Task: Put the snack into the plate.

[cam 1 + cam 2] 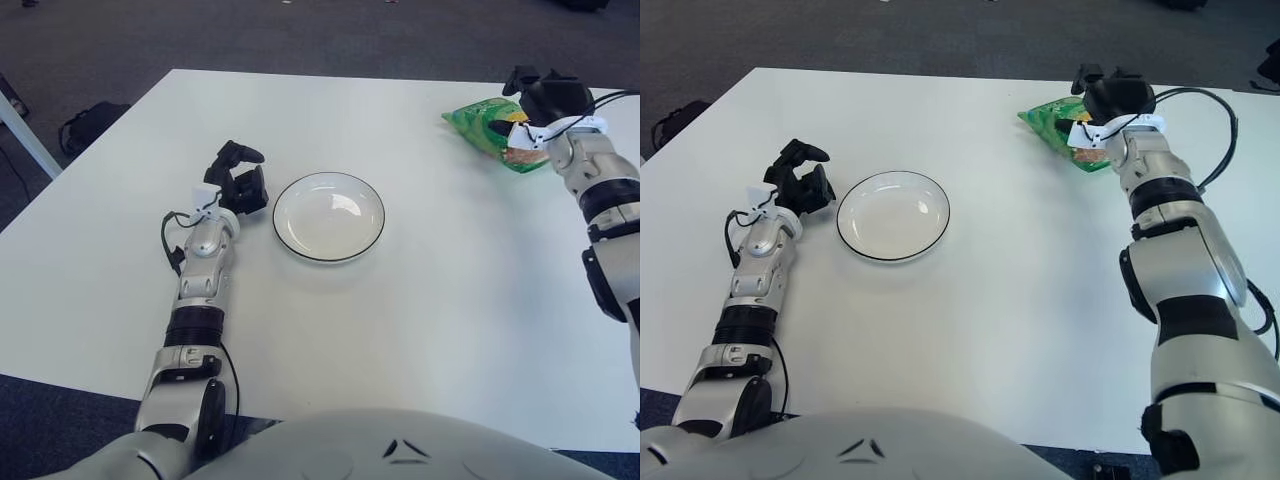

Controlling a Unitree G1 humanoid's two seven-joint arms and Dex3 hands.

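Observation:
A green snack bag lies on the white table at the far right. My right hand is over the bag's right end and covers part of it; I cannot see whether it grips the bag. A white plate with a dark rim sits empty near the middle of the table, well to the left of the bag. My left hand shows just left of the plate, fingers relaxed and holding nothing.
Black cables run from my right wrist over the table's far right corner. A dark bag lies on the floor beyond the table's left edge.

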